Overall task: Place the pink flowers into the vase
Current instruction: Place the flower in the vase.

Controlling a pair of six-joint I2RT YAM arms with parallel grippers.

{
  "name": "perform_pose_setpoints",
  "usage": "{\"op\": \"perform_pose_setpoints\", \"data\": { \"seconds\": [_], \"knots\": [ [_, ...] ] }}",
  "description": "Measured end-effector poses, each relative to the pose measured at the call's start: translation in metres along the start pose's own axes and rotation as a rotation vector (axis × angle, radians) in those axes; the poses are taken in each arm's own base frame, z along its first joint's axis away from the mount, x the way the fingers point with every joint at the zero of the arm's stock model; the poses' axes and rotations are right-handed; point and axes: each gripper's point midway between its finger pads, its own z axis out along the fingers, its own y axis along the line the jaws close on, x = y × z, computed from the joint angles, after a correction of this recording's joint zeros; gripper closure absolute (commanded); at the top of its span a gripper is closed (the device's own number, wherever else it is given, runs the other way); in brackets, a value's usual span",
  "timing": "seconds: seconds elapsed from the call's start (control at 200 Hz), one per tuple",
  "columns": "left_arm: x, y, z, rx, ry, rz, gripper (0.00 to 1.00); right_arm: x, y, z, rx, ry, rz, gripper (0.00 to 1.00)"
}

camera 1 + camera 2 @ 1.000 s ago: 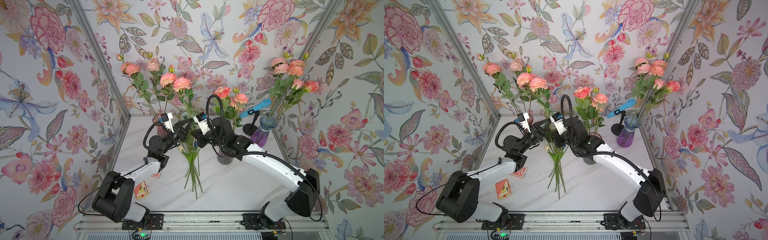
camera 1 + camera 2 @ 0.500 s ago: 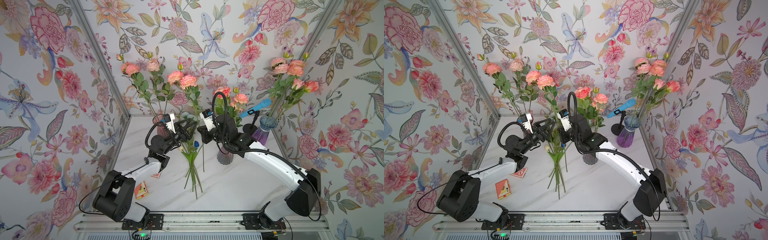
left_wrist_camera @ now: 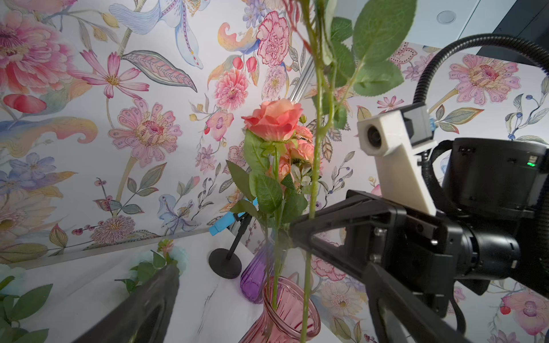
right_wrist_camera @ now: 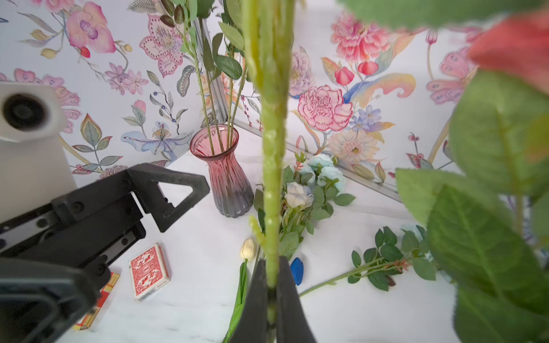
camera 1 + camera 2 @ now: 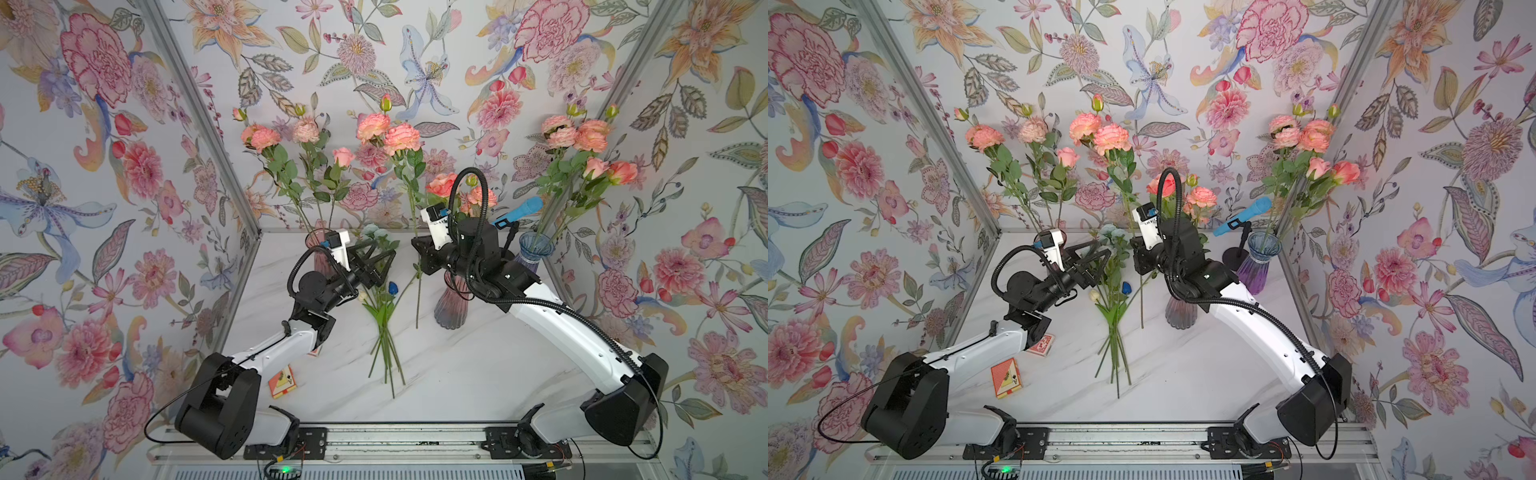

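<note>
- One flower is up and on its way to a vase. The right tool is clamped hard on the green stem of a long pink flower with two ruffled salmon heads. The flower stands nearly upright over mid-bench, heads high against the far wall.
- The left tool gapes wide and holds nothing. It sits just left of that stem with air between, so the flower is the right arm's alone.
- Where is it bound? My guess is the ribbed pink glass vase fading to grey, tucked under the right forearm with salmon roses already in it.
- In both top views the stem's lower end hangs just left of that vase, outside the mouth. So it isn't in yet.
- The next move calls for a lift until the cut end clears the rim, then a short shift right over the mouth. After that comes a straight drop past the stems already inside, and only then a release.
- The neck is narrow and the stem whippy, so the foot could catch the rim or nudge the vase.
- The right arm sweeps from the near-right corner across to far centre. Its wrist is turned so the tool points left and pinches the stem about midway.
- The left arm comes from near left with the elbow folded and the tool raised off the white marble bench. It points right, above the bunch of white and pale blue blooms lying flat.
</note>
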Motion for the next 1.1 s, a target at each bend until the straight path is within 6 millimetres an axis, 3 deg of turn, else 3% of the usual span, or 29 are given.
{"op": "perform_pose_setpoints", "data": {
  "seconds": [0.31, 0.53, 0.861, 1.101],
  "knots": [
    [0.017, 0.007, -0.001, -0.04, 0.059, 0.059, 0.0, -0.057, -0.009, -0.055, 0.06, -0.146, -0.075, 1.0],
    [0.034, -0.003, 0.007, -0.054, 0.129, 0.173, 0.0, -0.076, -0.05, -0.089, 0.19, -0.203, -0.086, 1.0],
    [0.046, 0.0, 0.007, -0.076, 0.176, 0.254, 0.0, -0.106, -0.085, -0.12, 0.303, -0.272, -0.101, 1.0],
    [0.048, 0.001, 0.007, -0.077, 0.185, 0.277, 0.0, -0.107, -0.095, -0.124, 0.337, -0.269, -0.122, 1.0]
  ]
}}
